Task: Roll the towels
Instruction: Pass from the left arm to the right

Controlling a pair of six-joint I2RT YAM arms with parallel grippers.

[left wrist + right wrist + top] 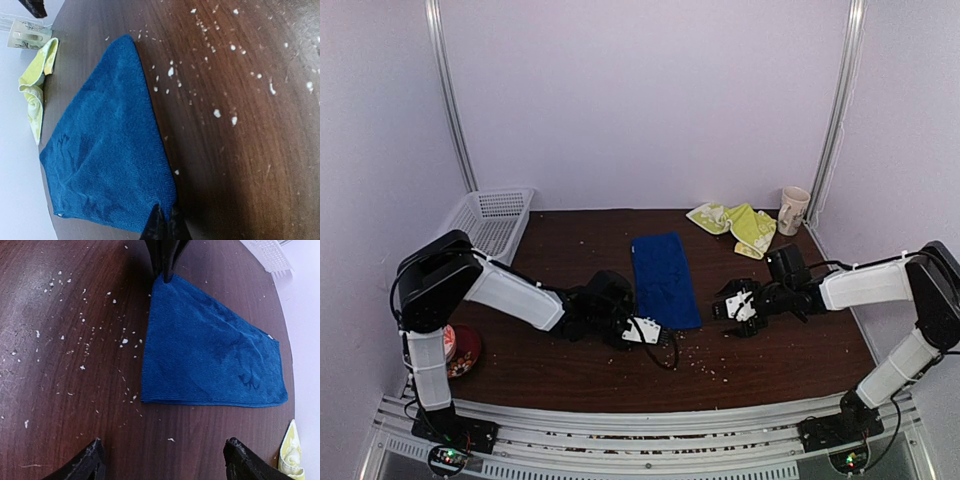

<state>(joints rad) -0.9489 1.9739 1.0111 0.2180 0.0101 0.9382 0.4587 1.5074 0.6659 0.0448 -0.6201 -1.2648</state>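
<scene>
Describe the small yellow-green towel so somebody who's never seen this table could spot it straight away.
Look to the far right corner of the dark wooden table, where a pale mug stands. The yellow-green towel lies crumpled just left of that mug. Unlike the flat blue towel mid-table, it is smaller with a pale pattern.

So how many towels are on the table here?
2. The blue towel lies flat at the centre; the yellow-green towel sits crumpled at the far right by the mug. None looks hidden.
</scene>
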